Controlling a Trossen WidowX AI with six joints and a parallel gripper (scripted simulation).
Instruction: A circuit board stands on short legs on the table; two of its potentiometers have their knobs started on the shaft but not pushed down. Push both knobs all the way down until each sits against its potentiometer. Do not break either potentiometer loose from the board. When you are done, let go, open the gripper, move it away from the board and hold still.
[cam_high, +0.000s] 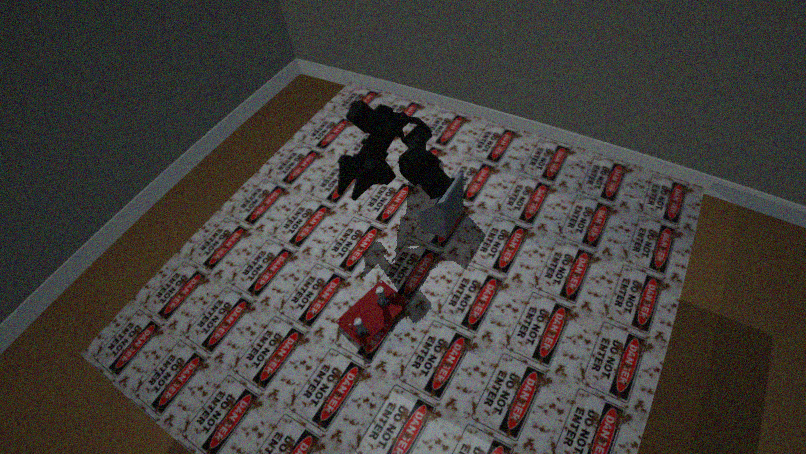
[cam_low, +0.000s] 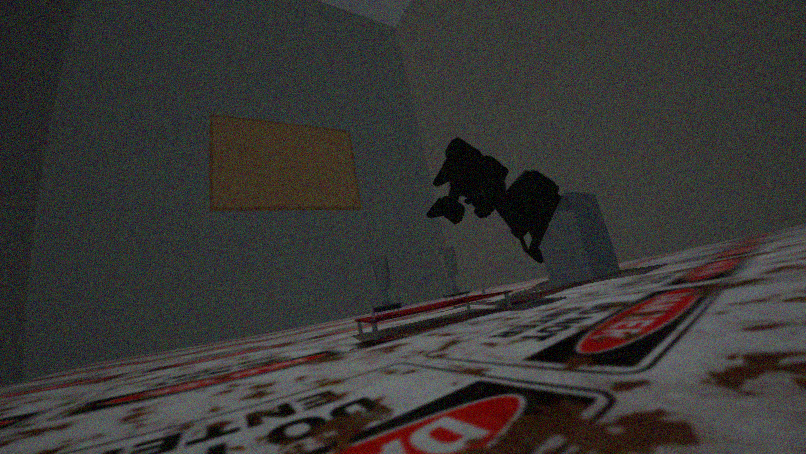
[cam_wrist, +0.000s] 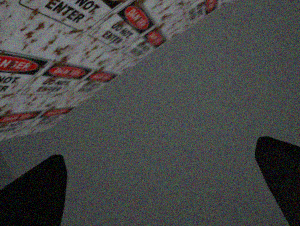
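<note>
A red circuit board (cam_high: 372, 320) stands on short legs on the patterned table top; it also shows edge-on in the exterior view (cam_low: 434, 308). Two grey knobs rise from it, one at the far end (cam_high: 381, 294) and one at the near end (cam_high: 358, 326). They show as faint upright posts in the exterior view (cam_low: 384, 281) (cam_low: 451, 269). How far down each knob sits I cannot tell. My gripper (cam_high: 350, 179) hangs high above the table, well behind the board, on the folded black arm (cam_low: 490, 188). In the wrist view its two dark fingers stand wide apart with nothing between them.
The arm's grey base (cam_high: 442, 211) stands behind the board. The table top carries a "Danger, do not enter" sign pattern, with brown floor around it and grey walls behind. A yellow-brown panel (cam_low: 283, 163) is on the wall.
</note>
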